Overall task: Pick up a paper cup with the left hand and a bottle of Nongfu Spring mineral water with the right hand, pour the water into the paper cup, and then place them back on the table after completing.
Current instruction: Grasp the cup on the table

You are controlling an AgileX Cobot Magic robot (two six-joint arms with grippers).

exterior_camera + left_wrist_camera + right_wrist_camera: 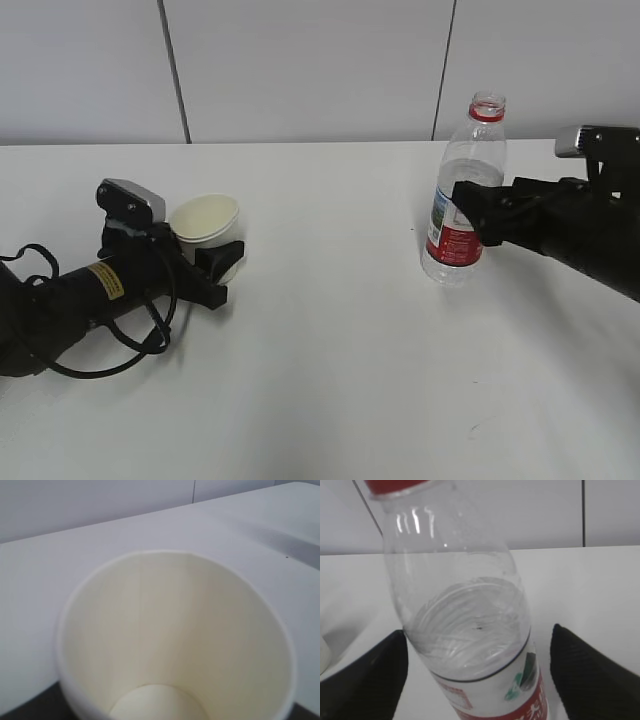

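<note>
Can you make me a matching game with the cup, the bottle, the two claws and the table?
Things:
1. paper cup
2. bottle
3. right claw
4. table

States:
A. open, a finger on each side of the bottle
B. plain white, holds everything
C. cream inside, no water in it, gripped by the left claw
D. clear plastic, no cap, red label, some water in it

Pairs: 1-C, 2-D, 3-A, 4-B
</note>
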